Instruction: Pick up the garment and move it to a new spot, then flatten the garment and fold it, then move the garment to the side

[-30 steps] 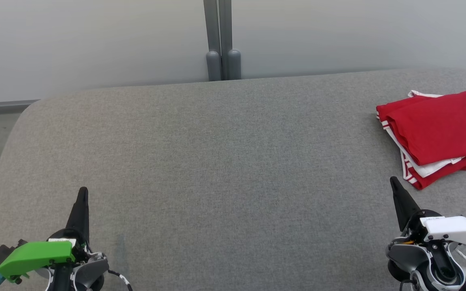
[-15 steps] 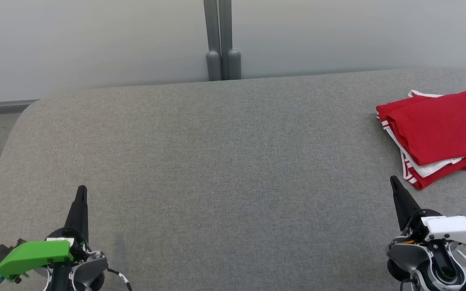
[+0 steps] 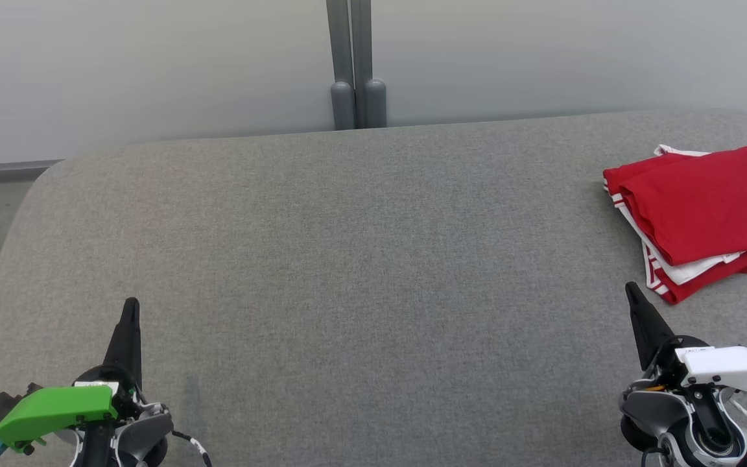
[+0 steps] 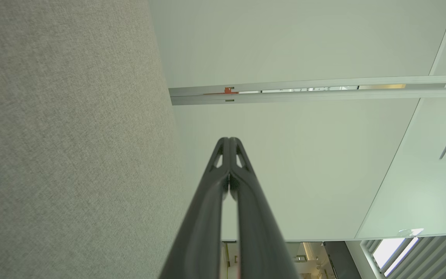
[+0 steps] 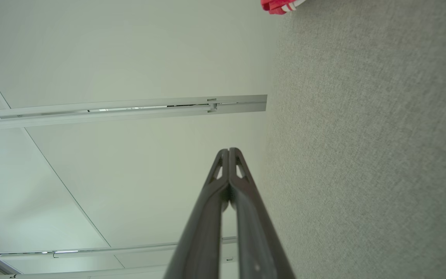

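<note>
Head view: the folded red garment (image 3: 704,220) lies far right on the table (image 3: 347,272), running out of frame. I judge a stray nudge could push it over that edge. The left pincer (image 3: 131,308) and right pincer (image 3: 630,292) are both pressed together, empty. Left wrist view: bare table, wall beyond its edge. Right wrist view: a garment corner ahead, open table between.

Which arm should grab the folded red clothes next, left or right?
Right, probably. The right gripper sits close to the folded red garment at the right of the gray surface; the left gripper is far across. Both are shut, so it must open first.
</note>
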